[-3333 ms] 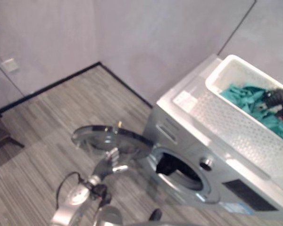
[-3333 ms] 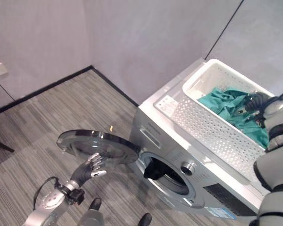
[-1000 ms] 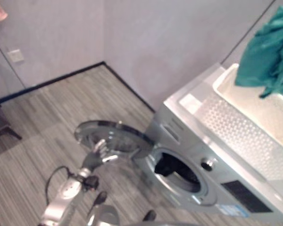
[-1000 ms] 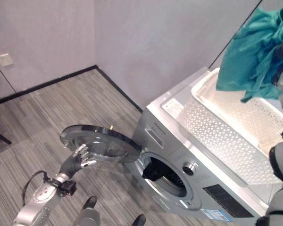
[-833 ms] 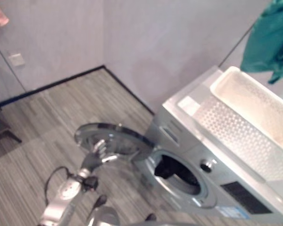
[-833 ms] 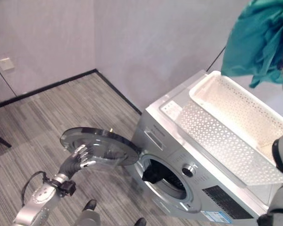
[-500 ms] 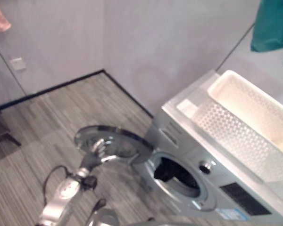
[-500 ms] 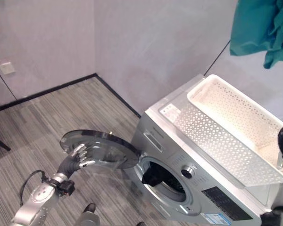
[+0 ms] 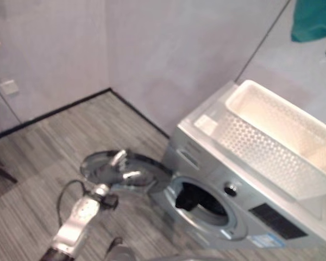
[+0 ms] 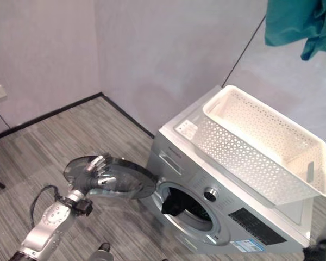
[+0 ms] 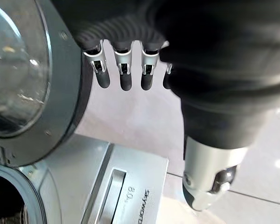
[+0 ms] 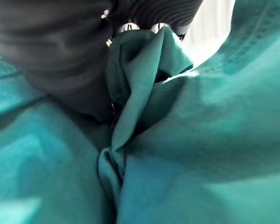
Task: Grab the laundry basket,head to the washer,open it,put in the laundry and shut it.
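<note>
Laundry, one teal cloth, hangs high up at about 1 o'clock, bunched tight in the right hand, while the round hole of the washer sits far below at about 5 o'clock, so the cloth has to come down and in toward the front. The left hand is the nearer one to that hole, its fingers straight and loose beside the open door, and the white basket on top of the washer looks empty, I think. A small sticker sits low on the washer front, and its writing is too small to make out.
</note>
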